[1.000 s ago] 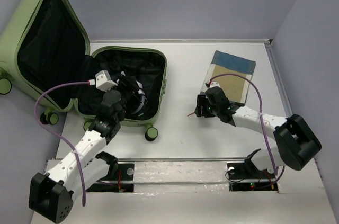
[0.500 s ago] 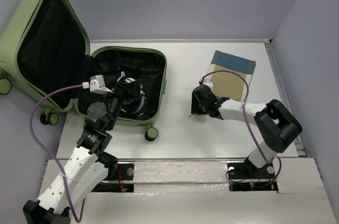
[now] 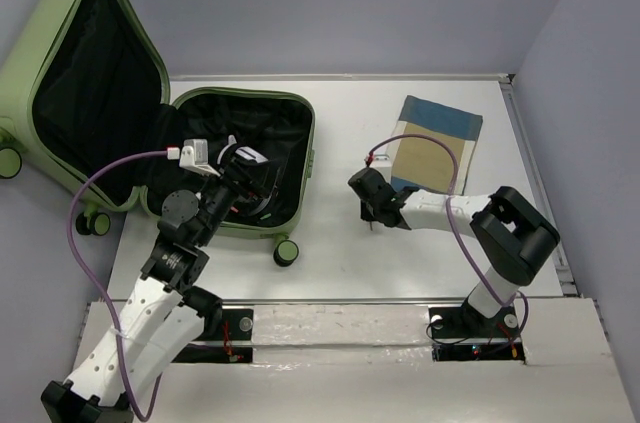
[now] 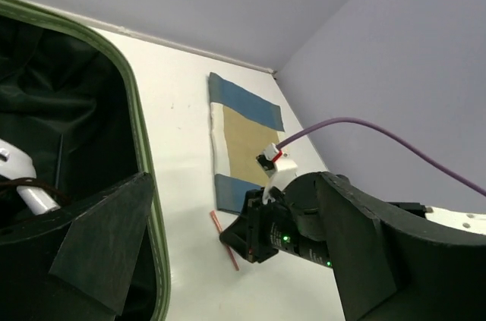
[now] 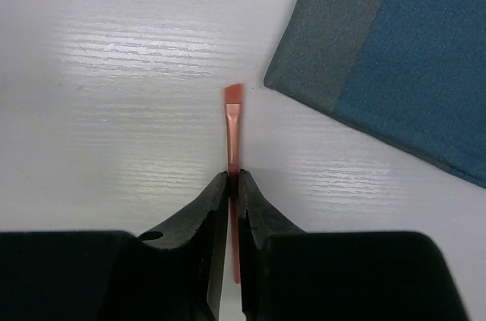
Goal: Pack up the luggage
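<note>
The luggage (image 3: 309, 148) is laid open at the upper left of the overhead frame, lid propped up. White and dark items (image 4: 23, 188) are seen in its base, too tangled to be identified. The left claw (image 3: 248, 186) is held over that base; it is wide open. Near centre, the right claw (image 5: 234, 178) is clamped on a thin red stick (image 5: 234, 124) just beside a folded blue-and-tan cloth (image 3: 435, 143) on the counter (image 3: 420, 263).

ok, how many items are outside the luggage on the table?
2. Folded blue-and-tan cloth lying at the far right; thin red stick pinched in the right gripper beside it. None look hidden.
</note>
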You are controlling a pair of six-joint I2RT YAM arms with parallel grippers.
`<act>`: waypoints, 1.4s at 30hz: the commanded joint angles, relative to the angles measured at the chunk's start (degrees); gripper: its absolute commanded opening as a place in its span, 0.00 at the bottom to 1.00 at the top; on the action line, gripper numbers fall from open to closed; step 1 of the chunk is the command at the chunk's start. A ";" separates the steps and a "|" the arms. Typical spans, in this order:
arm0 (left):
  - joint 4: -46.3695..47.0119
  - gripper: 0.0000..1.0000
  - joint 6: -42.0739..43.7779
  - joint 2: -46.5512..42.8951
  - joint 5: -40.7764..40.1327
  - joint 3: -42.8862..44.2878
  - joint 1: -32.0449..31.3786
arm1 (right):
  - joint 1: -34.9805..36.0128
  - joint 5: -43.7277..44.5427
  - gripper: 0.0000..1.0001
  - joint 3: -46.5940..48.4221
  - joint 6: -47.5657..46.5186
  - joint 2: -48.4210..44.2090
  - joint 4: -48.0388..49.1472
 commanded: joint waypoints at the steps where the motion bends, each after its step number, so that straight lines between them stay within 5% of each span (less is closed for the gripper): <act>1: -2.41 0.99 5.28 -0.59 6.44 7.61 -0.13 | 0.93 2.12 0.07 0.65 -0.73 1.29 -5.01; 7: -11.11 0.99 14.08 -0.06 5.75 15.35 -0.13 | 0.93 1.33 0.07 -0.14 -2.66 -5.90 -3.27; 14: -13.06 0.99 20.86 -3.40 -3.65 14.67 -0.04 | 0.93 -11.65 0.07 3.71 -9.69 -20.60 4.57; 22: -12.18 0.99 20.06 -8.58 -5.59 11.67 3.39 | 1.46 -28.27 0.07 30.58 -9.61 -1.47 11.69; 24: -12.35 0.99 20.33 -9.03 -6.56 11.58 3.65 | 1.46 -29.00 0.18 40.43 -8.47 6.51 11.60; 25: -12.44 0.99 20.59 -9.03 -6.74 11.58 3.65 | 1.46 -28.47 0.43 43.42 -8.46 8.65 9.95; 28: -12.62 0.99 20.68 -8.76 -6.39 11.67 3.74 | 1.46 -21.98 0.64 50.74 -10.04 12.10 5.11; 34: -12.53 0.99 20.59 -8.94 -3.75 11.93 3.92 | -2.58 -13.80 0.63 36.01 -12.07 0.52 4.84; 42: -12.09 0.99 20.15 -9.56 -0.85 11.84 4.36 | -21.36 -6.94 0.53 5.24 -8.99 -16.81 -1.04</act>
